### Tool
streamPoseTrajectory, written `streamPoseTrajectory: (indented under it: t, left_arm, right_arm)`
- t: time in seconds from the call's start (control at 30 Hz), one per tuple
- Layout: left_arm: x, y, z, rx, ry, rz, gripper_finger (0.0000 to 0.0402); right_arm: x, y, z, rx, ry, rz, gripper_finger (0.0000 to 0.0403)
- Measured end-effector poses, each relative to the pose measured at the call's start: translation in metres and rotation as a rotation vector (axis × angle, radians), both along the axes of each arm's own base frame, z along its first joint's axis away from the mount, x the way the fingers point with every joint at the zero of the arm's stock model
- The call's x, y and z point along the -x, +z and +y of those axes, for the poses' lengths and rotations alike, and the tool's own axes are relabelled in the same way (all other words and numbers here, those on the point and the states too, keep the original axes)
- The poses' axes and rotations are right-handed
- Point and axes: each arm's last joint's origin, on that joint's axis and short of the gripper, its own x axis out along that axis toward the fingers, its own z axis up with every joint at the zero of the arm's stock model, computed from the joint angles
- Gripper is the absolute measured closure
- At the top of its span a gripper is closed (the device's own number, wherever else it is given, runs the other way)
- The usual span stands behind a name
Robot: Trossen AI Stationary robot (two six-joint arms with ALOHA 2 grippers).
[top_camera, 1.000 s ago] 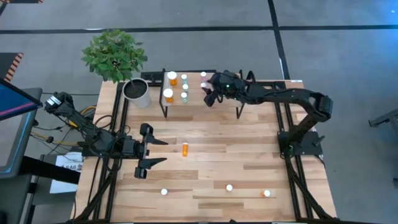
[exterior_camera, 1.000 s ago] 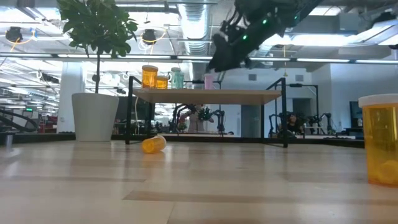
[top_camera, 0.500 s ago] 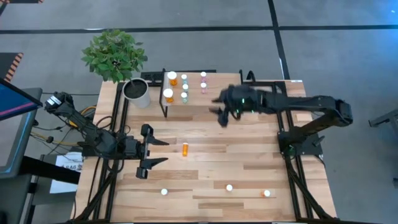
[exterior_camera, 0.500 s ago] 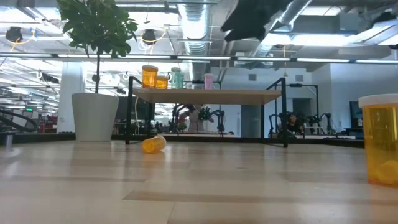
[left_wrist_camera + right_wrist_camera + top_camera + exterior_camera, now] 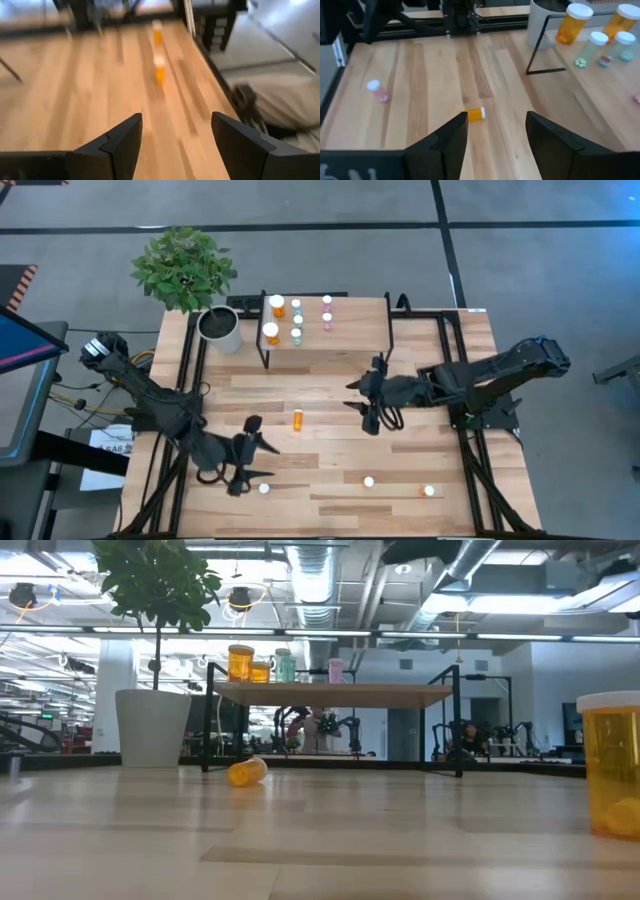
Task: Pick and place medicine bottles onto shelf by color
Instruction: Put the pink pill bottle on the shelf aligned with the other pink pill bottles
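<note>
The shelf (image 5: pixel 350 330) stands at the table's far side. On its left part stand two orange bottles (image 5: pixel 277 304), three teal ones (image 5: pixel 296 333) and two pink ones (image 5: pixel 327 302). An orange bottle (image 5: pixel 297 420) lies on its side at mid-table; it also shows in the right wrist view (image 5: pixel 476 114). Near the front edge stand a pink bottle (image 5: pixel 264 488) and two orange ones (image 5: pixel 368 481) (image 5: pixel 429 491). My left gripper (image 5: pixel 266 460) is open and empty, just beyond the pink bottle. My right gripper (image 5: pixel 355 397) is open and empty, to the right of the lying orange bottle.
A white plant pot (image 5: pixel 220 328) with a leafy plant (image 5: pixel 183 268) stands left of the shelf. Black frame rails run along the table's left and right sides. Bare wood, but for the lying orange bottle, lies between the shelf and the front row of bottles.
My right gripper has left the pink bottles on the shelf, gone toward the near edge and come out over mid-table, right of the lying orange bottle. My left gripper has gone toward the near edge and to the right, toward the pink bottle at the front. No bottle has moved.
</note>
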Motion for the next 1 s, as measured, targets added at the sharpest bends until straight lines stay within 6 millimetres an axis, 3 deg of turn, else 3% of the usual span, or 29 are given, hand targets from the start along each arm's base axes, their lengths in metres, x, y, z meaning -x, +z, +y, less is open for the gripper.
streamPoseTrajectory:
  t: [0.33,0.6,1.0]
  left_arm:
    - [0.023,-0.05,-0.025,-0.006,0.016,0.35,0.0171]
    - [0.019,-0.101,-0.061,-0.103,-0.003,0.435,0.0148]
    - [0.001,-0.133,-0.072,-0.101,0.085,0.47,0.0126]
  right_arm:
    - [0.002,-0.003,0.011,0.009,-0.014,0.011,0.0182]
    - [0.001,-0.003,0.009,0.008,-0.018,0.01,0.0182]
    - [0.001,-0.003,0.01,0.008,-0.018,0.008,0.0182]
